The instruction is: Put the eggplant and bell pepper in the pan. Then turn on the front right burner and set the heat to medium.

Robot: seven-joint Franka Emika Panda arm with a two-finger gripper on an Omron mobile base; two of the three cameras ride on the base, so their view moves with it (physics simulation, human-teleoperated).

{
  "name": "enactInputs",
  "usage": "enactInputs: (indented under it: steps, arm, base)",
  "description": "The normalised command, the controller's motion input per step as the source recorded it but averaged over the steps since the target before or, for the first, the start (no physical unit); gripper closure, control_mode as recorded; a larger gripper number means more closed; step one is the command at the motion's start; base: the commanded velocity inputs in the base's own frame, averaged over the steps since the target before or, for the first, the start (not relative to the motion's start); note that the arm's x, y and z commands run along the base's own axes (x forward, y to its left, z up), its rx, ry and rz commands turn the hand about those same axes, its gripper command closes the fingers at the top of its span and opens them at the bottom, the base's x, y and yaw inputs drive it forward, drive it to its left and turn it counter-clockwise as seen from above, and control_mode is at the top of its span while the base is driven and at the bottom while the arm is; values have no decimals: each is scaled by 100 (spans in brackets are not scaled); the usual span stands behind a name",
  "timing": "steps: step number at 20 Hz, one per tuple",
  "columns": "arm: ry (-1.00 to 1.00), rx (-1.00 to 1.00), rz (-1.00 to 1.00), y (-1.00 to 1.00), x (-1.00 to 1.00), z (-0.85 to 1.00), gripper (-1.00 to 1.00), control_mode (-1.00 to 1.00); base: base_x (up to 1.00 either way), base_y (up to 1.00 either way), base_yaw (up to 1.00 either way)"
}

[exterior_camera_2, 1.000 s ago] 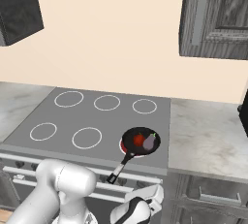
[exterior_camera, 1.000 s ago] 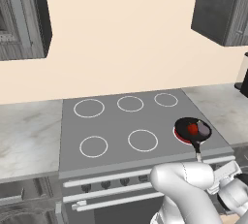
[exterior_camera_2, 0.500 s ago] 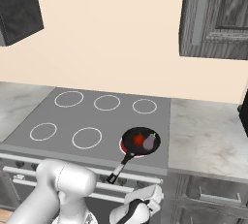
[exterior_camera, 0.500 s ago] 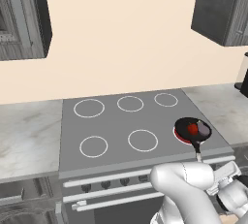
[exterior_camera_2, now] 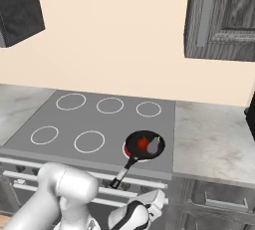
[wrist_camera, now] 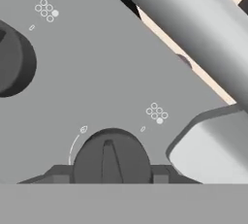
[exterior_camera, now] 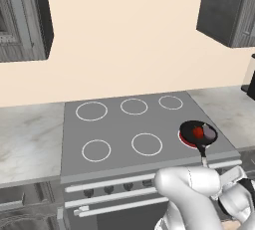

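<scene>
The black pan (exterior_camera: 198,133) (exterior_camera_2: 144,145) sits on the front right burner (exterior_camera: 185,139) (exterior_camera_2: 128,151), whose ring glows reddish under it. Inside the pan lie the red bell pepper (exterior_camera: 197,132) (exterior_camera_2: 142,144) and the purple-grey eggplant (exterior_camera: 209,133) (exterior_camera_2: 154,146), side by side. The pan's handle (exterior_camera_2: 123,171) points toward the stove front. In the hand view my gripper (wrist_camera: 111,174) is shut on a dark round stove knob (wrist_camera: 111,156), with one fingertip on each side of it. The hand hangs low in front of the stove's control panel.
Several plain white-ringed burners (exterior_camera: 146,144) (exterior_camera_2: 89,141) cover the grey cooktop. Marble counters (exterior_camera: 27,142) (exterior_camera_2: 211,142) flank the stove. A second dark knob (wrist_camera: 13,63) sits further along the panel, and the oven's grey handle bar (wrist_camera: 193,24) runs below the panel.
</scene>
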Motion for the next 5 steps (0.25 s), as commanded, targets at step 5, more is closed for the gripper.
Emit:
enactInputs:
  steps: [5]
  arm:
    - [8,-34,-17,-11,0,-8,100,-100]
  base:
    - [0,0,0]
